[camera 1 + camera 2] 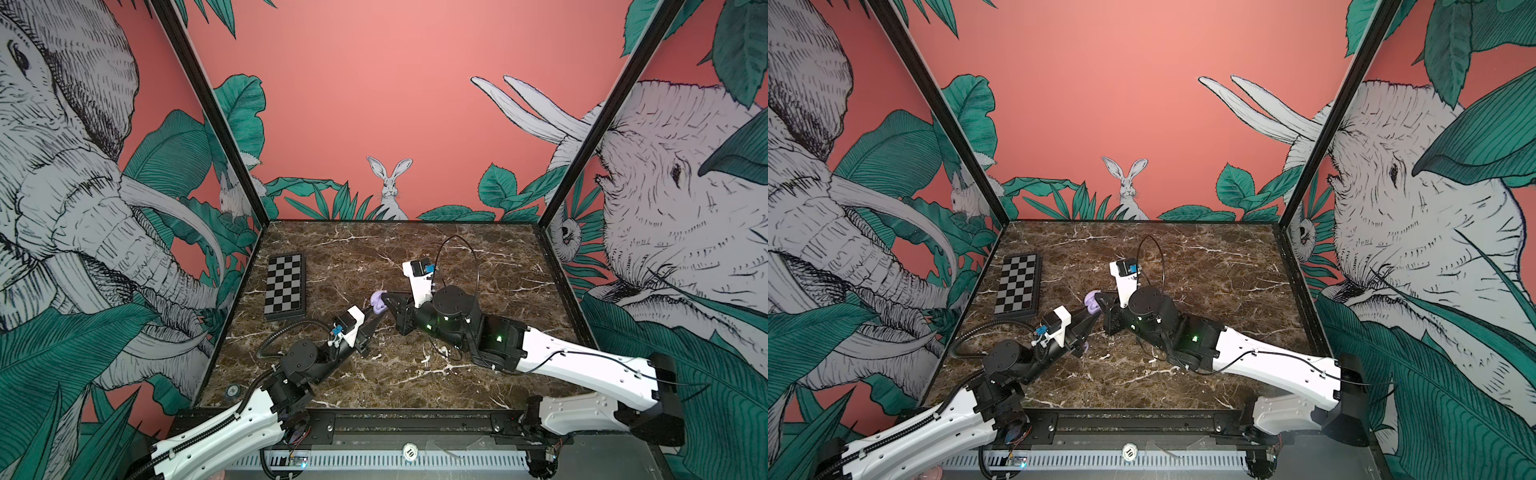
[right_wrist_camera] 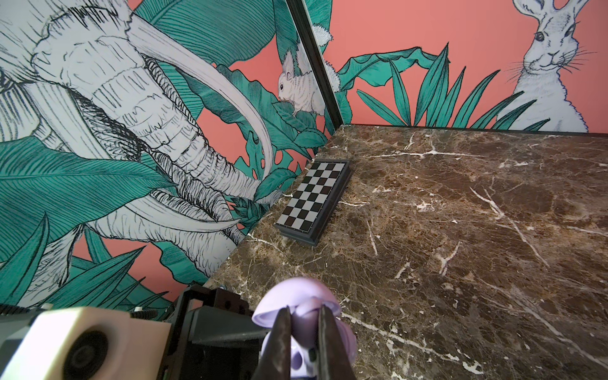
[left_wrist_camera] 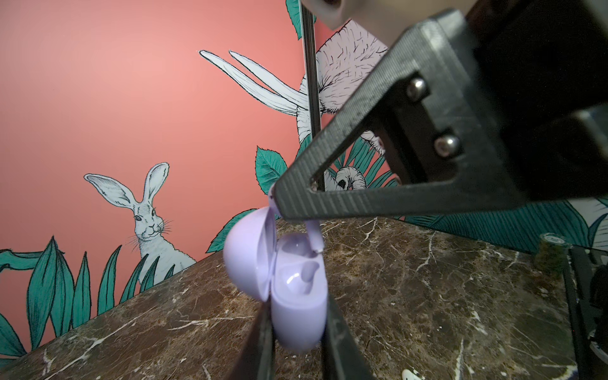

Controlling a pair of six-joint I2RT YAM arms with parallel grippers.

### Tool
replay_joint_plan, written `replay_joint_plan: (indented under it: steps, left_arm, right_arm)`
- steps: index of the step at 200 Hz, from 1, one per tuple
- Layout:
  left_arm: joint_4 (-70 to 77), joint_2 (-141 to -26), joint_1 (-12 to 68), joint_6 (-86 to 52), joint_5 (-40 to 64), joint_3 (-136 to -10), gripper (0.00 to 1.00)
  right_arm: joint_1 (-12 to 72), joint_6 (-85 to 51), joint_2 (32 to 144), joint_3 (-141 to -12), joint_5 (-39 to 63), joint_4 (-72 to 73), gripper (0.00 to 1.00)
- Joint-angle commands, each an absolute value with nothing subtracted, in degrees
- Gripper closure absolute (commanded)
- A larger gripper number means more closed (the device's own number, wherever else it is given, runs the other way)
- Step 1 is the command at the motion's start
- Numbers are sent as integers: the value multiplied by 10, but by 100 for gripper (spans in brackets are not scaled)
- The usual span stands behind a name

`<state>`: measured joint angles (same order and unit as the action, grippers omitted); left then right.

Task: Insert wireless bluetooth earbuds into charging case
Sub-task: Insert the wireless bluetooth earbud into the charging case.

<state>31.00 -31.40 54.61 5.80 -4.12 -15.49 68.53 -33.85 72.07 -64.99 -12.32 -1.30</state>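
Observation:
A lilac charging case (image 3: 296,316) with its lid (image 3: 246,260) open is raised above the marble table; it shows in both top views (image 1: 378,302) (image 1: 1093,302). My left gripper (image 3: 297,332) is shut on the case body from both sides. My right gripper (image 2: 304,329) is shut on a lilac earbud (image 2: 304,339) and hangs right over the open case. The earbud's stem (image 3: 314,237) points down into the case's hollow. A white earbud (image 3: 411,375) lies on the table near the left gripper. A small lilac piece (image 1: 1084,348) lies under the left arm.
A folded chessboard (image 1: 286,286) lies at the table's left side near the wall, also seen in the right wrist view (image 2: 312,200). A small round disc (image 1: 232,390) sits at the front left corner. Printed walls close the table on three sides.

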Motion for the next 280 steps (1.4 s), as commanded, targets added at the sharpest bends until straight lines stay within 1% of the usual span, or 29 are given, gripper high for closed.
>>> replay_joint_plan:
  steps: [1, 39, 93, 156, 280]
  left_arm:
    - [319, -302, 549, 57, -38, -146, 100]
    - [316, -297, 549, 53, -32, -143, 100]
    - [316, -295, 548, 54, -38, -148, 100]
    - [304, -276, 548, 57, -54, -146, 100]
    - [300, -291, 548, 57, -27, -152, 100]
  right_arm:
    - [692, -331, 729, -655, -132, 9, 100]
    - [692, -321, 730, -654, -144, 9, 100]
    - [696, -328, 741, -645, -135, 17, 100]
    - [699, -327, 720, -622, -149, 9, 100]
    - [700, -314, 731, -635, -153, 5, 100]
